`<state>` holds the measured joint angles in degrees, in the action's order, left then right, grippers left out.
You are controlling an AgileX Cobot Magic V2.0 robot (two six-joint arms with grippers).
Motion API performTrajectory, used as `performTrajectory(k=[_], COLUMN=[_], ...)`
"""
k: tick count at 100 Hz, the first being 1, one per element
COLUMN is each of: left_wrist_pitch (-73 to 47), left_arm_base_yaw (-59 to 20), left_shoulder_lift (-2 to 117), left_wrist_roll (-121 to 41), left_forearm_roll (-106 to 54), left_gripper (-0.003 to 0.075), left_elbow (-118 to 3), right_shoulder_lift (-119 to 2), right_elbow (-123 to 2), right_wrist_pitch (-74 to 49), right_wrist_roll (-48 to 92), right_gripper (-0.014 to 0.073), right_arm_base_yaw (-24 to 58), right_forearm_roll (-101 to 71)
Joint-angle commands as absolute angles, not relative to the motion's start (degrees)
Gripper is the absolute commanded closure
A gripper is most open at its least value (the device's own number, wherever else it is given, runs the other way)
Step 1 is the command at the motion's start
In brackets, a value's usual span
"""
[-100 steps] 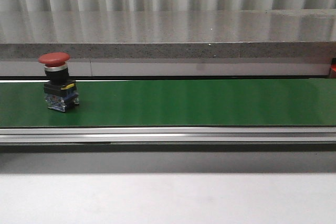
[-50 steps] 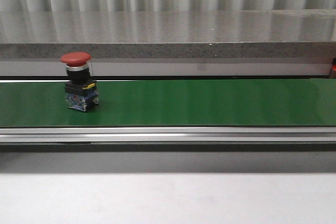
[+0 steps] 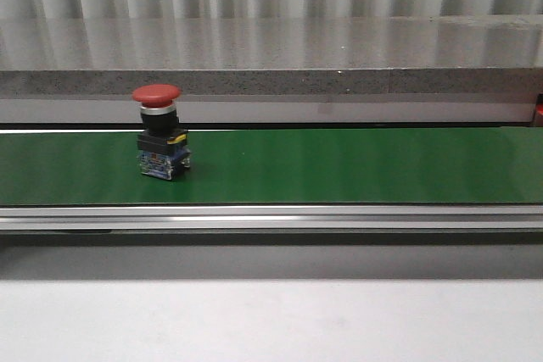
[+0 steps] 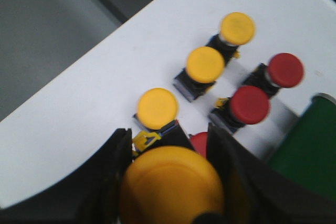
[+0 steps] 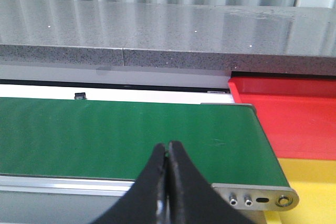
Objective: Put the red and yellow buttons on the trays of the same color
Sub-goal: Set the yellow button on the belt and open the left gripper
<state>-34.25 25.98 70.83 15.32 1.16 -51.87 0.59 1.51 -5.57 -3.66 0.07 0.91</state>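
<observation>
A red mushroom-head push button [image 3: 159,132] stands upright on the green conveyor belt [image 3: 339,165], left of centre in the front view, with nothing touching it. The belt is judged to serve as the transfer path toward the red tray [image 5: 294,111] and yellow tray [image 5: 310,179], which sit side by side just past the belt's end roller in the right wrist view.

The right gripper [image 5: 167,156] hangs above the near edge of the belt close to that end, fingers pressed together and holding nothing; this position suits intercepting an arriving button.

At the supply area, the left gripper [image 4: 170,174] has its fingers clamped on a yellow push button [image 4: 170,190]. Three more yellow buttons [image 4: 205,65] and red buttons [image 4: 250,104] stand upright on the white table [image 4: 79,114], beside the belt's start
</observation>
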Motion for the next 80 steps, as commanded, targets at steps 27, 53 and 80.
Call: performTrajectory(k=[27,53,80], left_wrist_pitch=[-36.28,-39.19,-38.66], left_arm_base_yaw=[8.84,4.35,3.87], left_shoulder_lift=[74.17,83.0,87.48], left_wrist_roll=[11.45,10.88,8.23], left_forearm_roll=[0.4,0.4,0.0], left_gripper=[0.074,0.074,0.0734], left_elbow=[-60.15,-64.21,-64.46], right_shoulder_lift=[1.49,1.49,1.49], right_elbow=[1.64,1.64,1.64], right_wrist_pitch=[-0.98,-0.98,-0.98], right_wrist_roll=[-3.14,-3.14,-3.14], right_gripper=[0.0661,0.0661,0.0661], right_arm_base_yaw=[-0.14,-0.14,-0.14], right_forearm_roll=[1.06,1.06,1.06])
